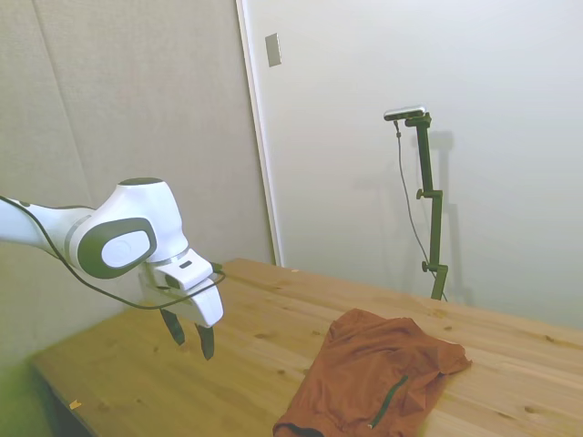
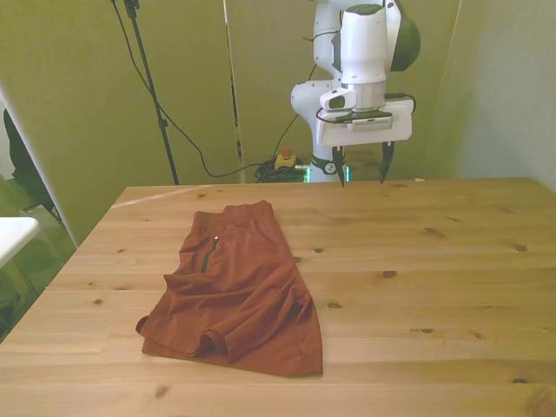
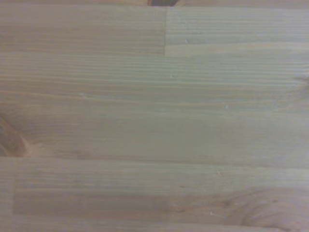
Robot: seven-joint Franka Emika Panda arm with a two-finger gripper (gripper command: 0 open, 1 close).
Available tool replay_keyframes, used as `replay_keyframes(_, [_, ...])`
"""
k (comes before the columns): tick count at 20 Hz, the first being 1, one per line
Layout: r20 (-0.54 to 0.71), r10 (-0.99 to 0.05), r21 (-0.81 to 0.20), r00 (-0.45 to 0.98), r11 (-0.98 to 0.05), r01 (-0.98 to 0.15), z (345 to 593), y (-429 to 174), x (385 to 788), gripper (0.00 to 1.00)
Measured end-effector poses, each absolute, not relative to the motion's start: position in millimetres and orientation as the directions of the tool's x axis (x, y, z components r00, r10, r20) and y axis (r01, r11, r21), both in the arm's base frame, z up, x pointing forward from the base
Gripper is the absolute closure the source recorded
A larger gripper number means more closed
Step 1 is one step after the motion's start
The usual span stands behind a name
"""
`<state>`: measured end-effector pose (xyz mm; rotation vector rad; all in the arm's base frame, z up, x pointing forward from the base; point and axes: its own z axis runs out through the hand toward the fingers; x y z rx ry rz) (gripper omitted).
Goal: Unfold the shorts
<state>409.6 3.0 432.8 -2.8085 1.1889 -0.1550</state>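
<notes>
The shorts are a rust-orange garment lying folded over on the wooden table, on the front view's left half, with a dark zip line near their far end. In the side view the shorts lie at the lower right. My gripper hangs open above the table's far edge, well apart from the shorts and holding nothing; in the side view the gripper is at the left, above bare wood. The wrist view shows only wood planks.
A white object pokes in at the front view's left edge beside the table. Cables and a small red-topped device lie on the floor behind the table. Bare wood spans the front view's right half.
</notes>
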Motion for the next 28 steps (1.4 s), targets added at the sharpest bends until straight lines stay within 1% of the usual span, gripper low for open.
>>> replay_keyframes(2, [0.065,-0.715,-0.113,0.696,-0.698,-0.707,432,2,410,0.0])
replay_keyframes(4, [0.07,-0.723,-0.121,0.687,-0.69,-0.714,437,-3,414,0.0])
replay_keyframes(9, [0.124,-0.772,-0.153,0.623,-0.635,-0.757,465,-42,452,0.0])
replay_keyframes(12, [0.15,-0.814,-0.181,0.561,-0.58,-0.794,484,-85,480,0.0])
replay_keyframes(15, [0.175,-0.863,-0.22,0.475,-0.504,-0.835,502,-141,500,0.0])
replay_keyframes(18, [0.195,-0.902,-0.246,0.386,-0.426,-0.871,511,-204,514,0.0])
replay_keyframes(20, [0.191,-0.922,-0.266,0.337,-0.379,-0.886,508,-242,523,0.0])
replay_keyframes(24, [0.169,-0.949,-0.294,0.265,-0.305,-0.906,492,-301,546,0.0])
replay_keyframes(28, [0.143,-0.969,-0.304,0.199,-0.235,-0.923,464,-350,561,0.0])
